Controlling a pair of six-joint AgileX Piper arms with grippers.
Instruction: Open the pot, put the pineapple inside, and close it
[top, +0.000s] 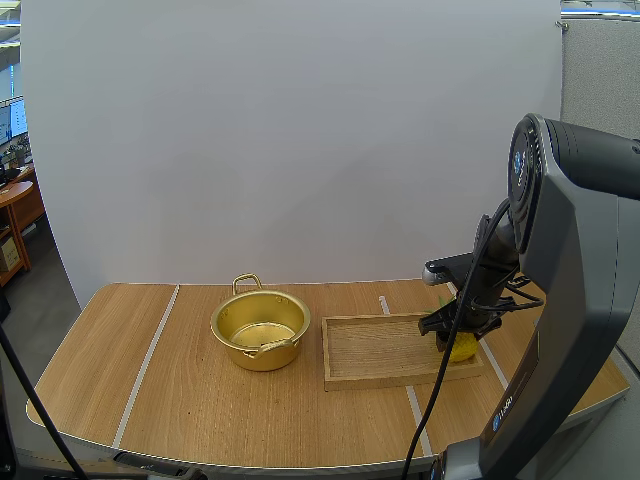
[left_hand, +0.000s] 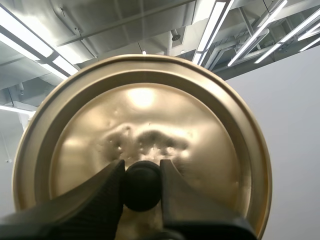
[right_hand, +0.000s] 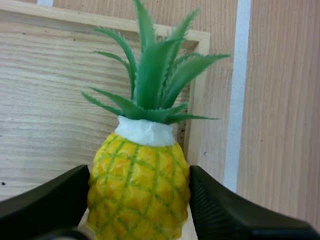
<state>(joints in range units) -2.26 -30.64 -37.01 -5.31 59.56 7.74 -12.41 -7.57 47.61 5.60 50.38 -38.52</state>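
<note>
our left end effector pinches knob of lid | right end effector grips pineapple near tray right rim | we fear round pineapple slips when lifted

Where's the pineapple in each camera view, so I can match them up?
High view: pineapple at the wooden tray's right end, under the right pincer.
Left wrist view: the lid, its knob pinched by the left pincer.
Right wrist view: pineapple between the right pincer's fingers, leaves toward the tray's corner.
Shared landmark: the tray's right rim.
</note>
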